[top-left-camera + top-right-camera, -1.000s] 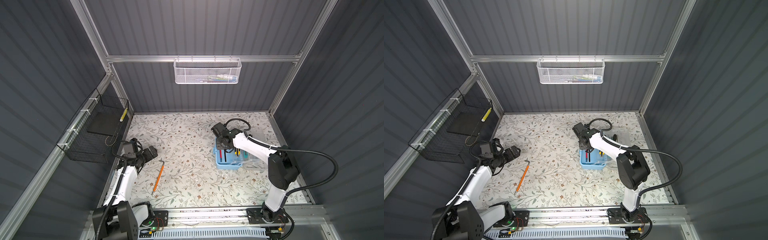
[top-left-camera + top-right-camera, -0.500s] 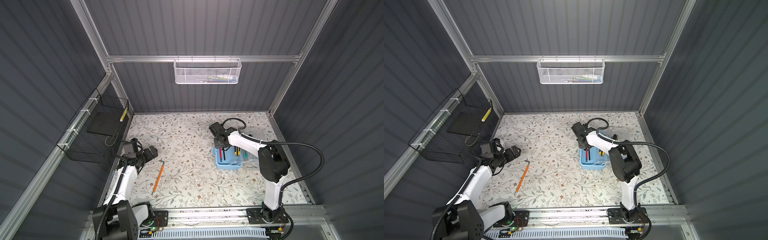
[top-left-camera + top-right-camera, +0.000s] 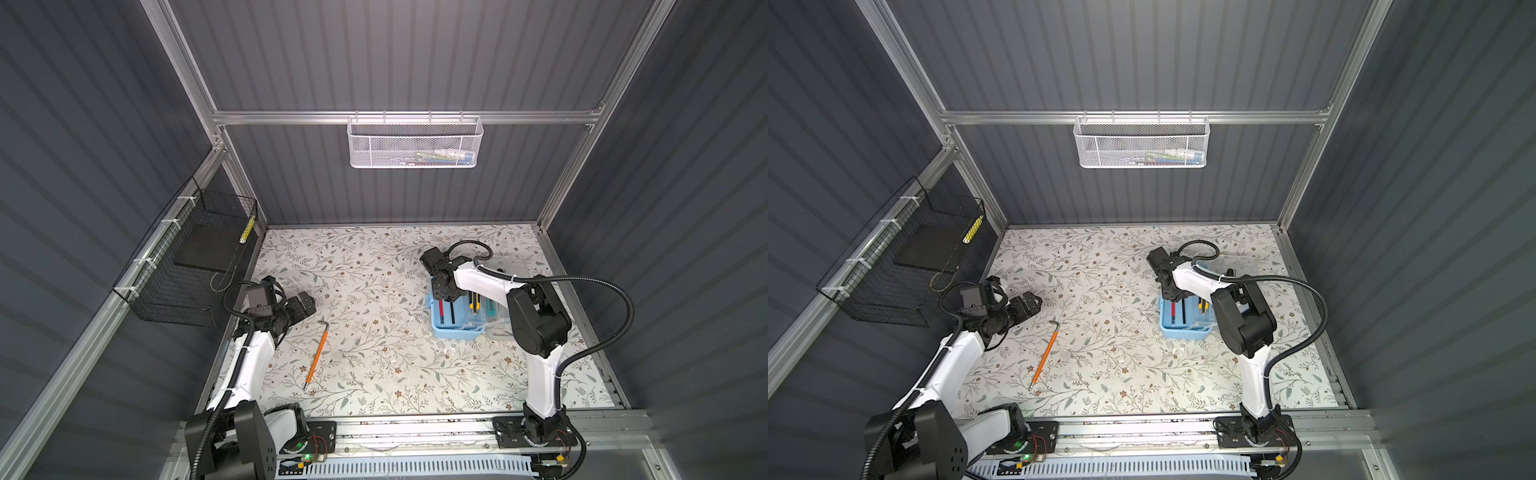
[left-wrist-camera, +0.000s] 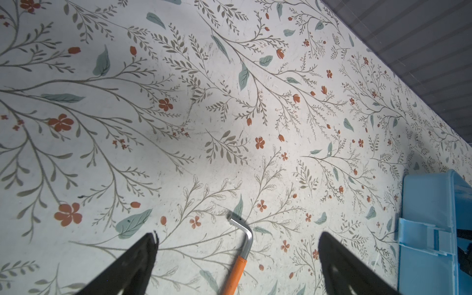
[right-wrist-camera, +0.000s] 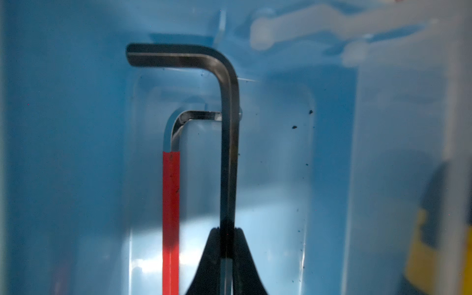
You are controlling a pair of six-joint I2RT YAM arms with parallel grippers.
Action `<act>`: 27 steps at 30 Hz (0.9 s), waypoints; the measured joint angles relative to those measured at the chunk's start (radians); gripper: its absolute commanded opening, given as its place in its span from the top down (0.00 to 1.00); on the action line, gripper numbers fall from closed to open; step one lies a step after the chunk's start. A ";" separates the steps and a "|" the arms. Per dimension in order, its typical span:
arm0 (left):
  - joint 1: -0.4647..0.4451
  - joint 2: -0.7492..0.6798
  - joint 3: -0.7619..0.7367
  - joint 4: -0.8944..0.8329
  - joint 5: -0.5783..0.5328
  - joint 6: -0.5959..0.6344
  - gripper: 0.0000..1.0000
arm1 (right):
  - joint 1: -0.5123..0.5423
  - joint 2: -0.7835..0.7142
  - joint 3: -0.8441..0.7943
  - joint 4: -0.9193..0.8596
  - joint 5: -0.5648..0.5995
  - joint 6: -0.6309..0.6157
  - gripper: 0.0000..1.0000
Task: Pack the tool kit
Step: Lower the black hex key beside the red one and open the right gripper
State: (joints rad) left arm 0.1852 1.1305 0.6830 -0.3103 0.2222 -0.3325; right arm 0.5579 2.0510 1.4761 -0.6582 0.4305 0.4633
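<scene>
Two hex keys share one long bay of the box right now. A red-sleeved hex key [image 5: 171, 204] lies flat, and beside it is a black hex key [image 5: 229, 127] with the right fingers [image 5: 212, 255] clamped tight on its long shank. They hold it down the straight part, away from the bend, and that makes sense to me: the bent head leads toward the far wall and the shank runs parallel to its red neighbour, so both fit the narrow slot. Whether the black one already rests on the box floor, I cannot tell.

The light-blue box [image 3: 457, 332] sits on the right side of the floral surface [image 3: 374, 257], open on top, with a yellow-and-black tool [image 3: 473, 301] in the next bay.

Over on the other side, the left fingers [image 4: 132, 263] are spread wide and empty, poised near the bent end of an orange-sleeved hex key [image 3: 318, 353]. It lies loose on the surface, well apart from the box. That wide spread looks ready to straddle the shaft. My call is the black key gets released first, then the orange one gets fetched.
</scene>
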 measured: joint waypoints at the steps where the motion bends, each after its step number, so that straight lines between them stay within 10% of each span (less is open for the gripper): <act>1: 0.000 0.000 0.000 0.000 0.000 0.000 0.01 | 0.000 0.006 0.000 0.000 0.000 0.000 0.96; 27: 0.000 -0.025 -0.011 -0.018 0.085 -0.021 0.01 | 0.041 -0.166 0.010 0.009 -0.095 0.012 0.67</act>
State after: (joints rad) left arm 0.1852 1.1057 0.6724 -0.3286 0.3069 -0.3531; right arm 0.5987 1.8847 1.4864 -0.6491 0.3351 0.4751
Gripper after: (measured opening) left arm 0.994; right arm 0.328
